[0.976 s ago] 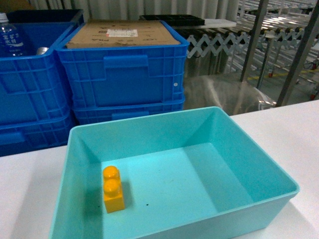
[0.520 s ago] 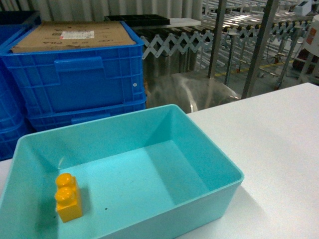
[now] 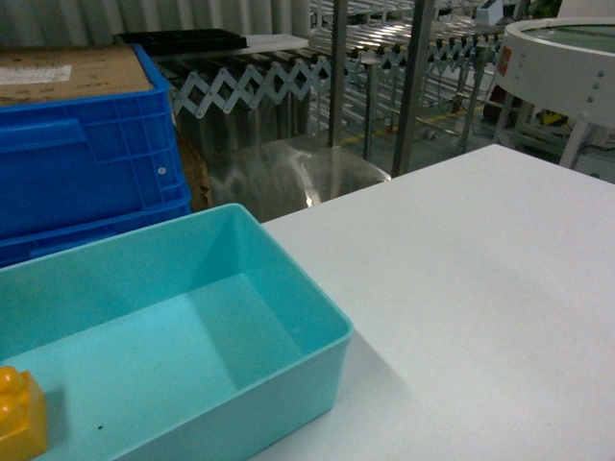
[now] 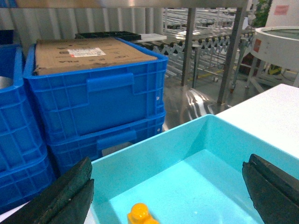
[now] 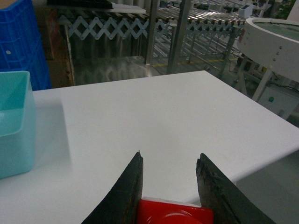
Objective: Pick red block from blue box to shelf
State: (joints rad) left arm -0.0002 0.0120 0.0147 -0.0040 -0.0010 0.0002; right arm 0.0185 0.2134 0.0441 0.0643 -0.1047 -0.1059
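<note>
Pinched between the two dark fingers of my right claw (image 5: 169,179) sits the red block (image 5: 175,213), low at the near edge of the right wrist view, so the pick looks done and I am in the carry. Beyond it spreads the white tabletop (image 5: 154,116), and the blue box (image 5: 14,121) shows only as one corner at the far left. Past the table's far edge stand steel uprights and rail tiers, which I take for the shelf (image 5: 180,28). A round white machine (image 5: 271,42) sits at the far right.

From the head view neither of my claws shows. The blue box (image 3: 288,317) lies at the near left, and inside it only a yellow brick (image 3: 19,413) remains, tucked at its left end. Behind it stands a dark blue crate (image 3: 86,163) with cardboard (image 3: 67,72) on top. The shelf's uprights (image 3: 415,82) rise beyond the tabletop.

In the left wrist view my left claw (image 4: 170,189) is spread wide and holds nothing, hanging over the blue box (image 4: 205,140), with the yellow brick (image 4: 140,214) just below. Stacked blue crates (image 4: 100,102) fill the far side.

My next move, as I judge it, is to bring the block across to a shelf tier and set it flat before letting go; a slanted rail could let it slide off.
</note>
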